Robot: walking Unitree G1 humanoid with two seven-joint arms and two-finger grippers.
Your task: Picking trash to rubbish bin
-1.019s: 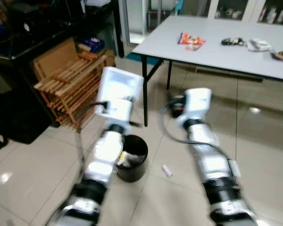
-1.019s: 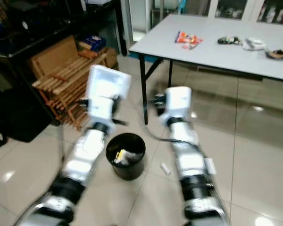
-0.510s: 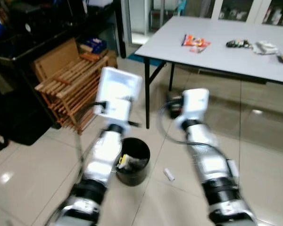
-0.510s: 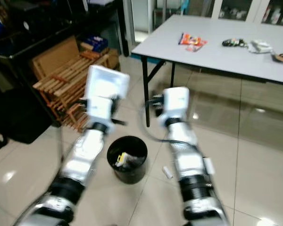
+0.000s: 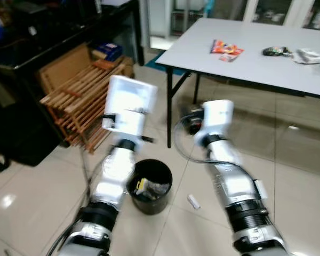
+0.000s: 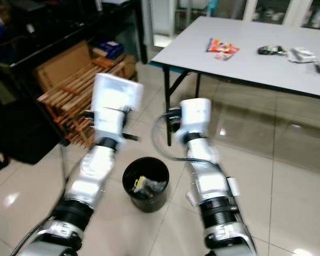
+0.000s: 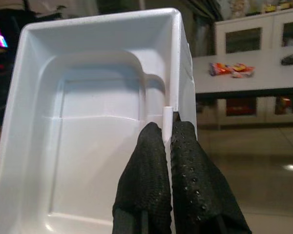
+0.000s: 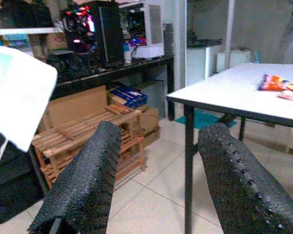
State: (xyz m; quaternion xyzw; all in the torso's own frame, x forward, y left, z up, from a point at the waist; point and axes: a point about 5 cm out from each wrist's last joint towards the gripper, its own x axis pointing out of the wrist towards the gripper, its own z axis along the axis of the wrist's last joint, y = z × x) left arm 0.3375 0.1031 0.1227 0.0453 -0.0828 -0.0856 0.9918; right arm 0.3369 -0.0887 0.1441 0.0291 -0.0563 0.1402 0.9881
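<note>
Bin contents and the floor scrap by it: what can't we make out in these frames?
- Black bin: eye views show pale and yellow bits inside, too small and blurred to identify.
- White scrap on the floor: too small to tell what it is.
- White foam tray, pinched by the left gripper: its underside faces away.
- Items on the table: distant; only an orange-red wrapper reads.
- Right gripper: open, empty.

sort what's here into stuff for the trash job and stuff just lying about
Part of the job:
- white foam tray, clamped at its rim by the left gripper
- black rubbish bin, already holding some trash
- small white scrap on the floor beside the bin
- right gripper, open and empty

Just lying about:
- wooden rack
- cardboard
- black bag
</note>
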